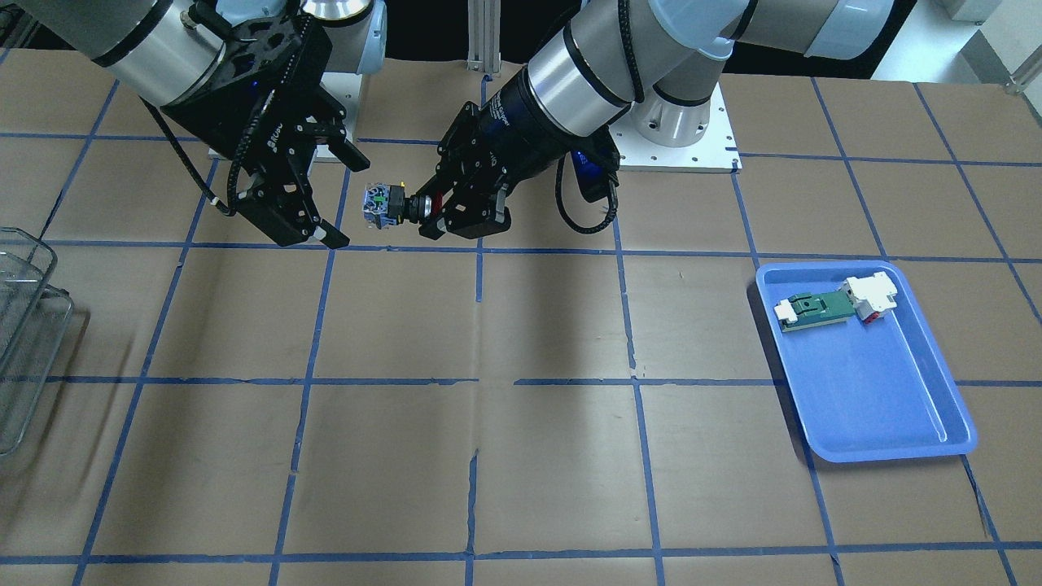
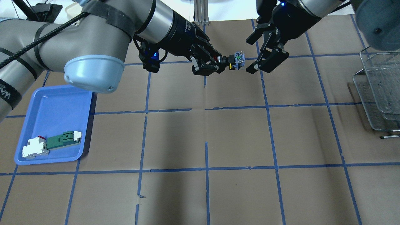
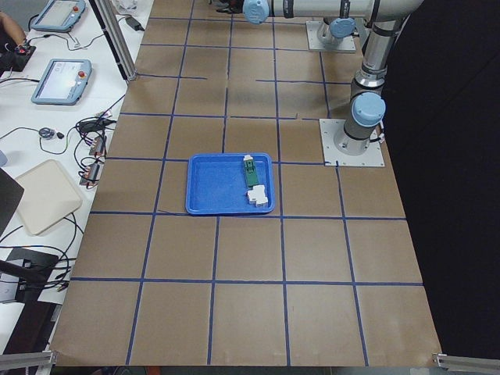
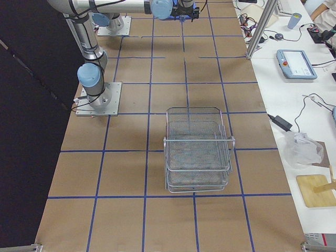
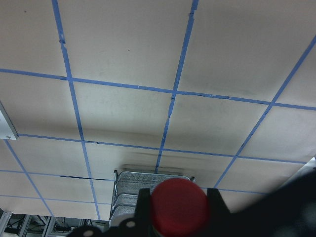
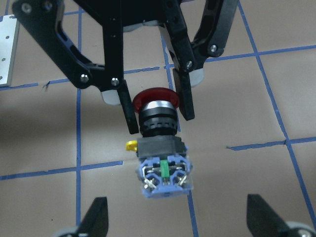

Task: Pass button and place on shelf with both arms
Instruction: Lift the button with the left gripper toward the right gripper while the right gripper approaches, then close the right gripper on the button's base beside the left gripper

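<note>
My left gripper (image 1: 429, 208) (image 2: 220, 60) is shut on the button (image 1: 381, 205) (image 2: 236, 59) and holds it by the red cap and black collar above the table. The blue-and-white block points toward my right gripper (image 1: 345, 198) (image 2: 251, 55). That gripper is open, and its fingertips stand on either side of the block's end without touching it. In the right wrist view the button (image 6: 160, 150) sits between my right gripper's (image 6: 180, 219) spread fingertips. The left wrist view shows the red cap (image 5: 177, 207). The wire-mesh shelf (image 2: 378, 90) (image 1: 24, 325) (image 4: 197, 152) (image 5: 148, 181) stands at the table's right end.
A blue plastic tray (image 2: 53, 106) (image 1: 879, 399) (image 3: 219, 187) lies on my left side. It holds a green-and-white flat part (image 2: 62, 140) (image 1: 818, 308) and a white block. Brown paper with blue tape lines covers the table.
</note>
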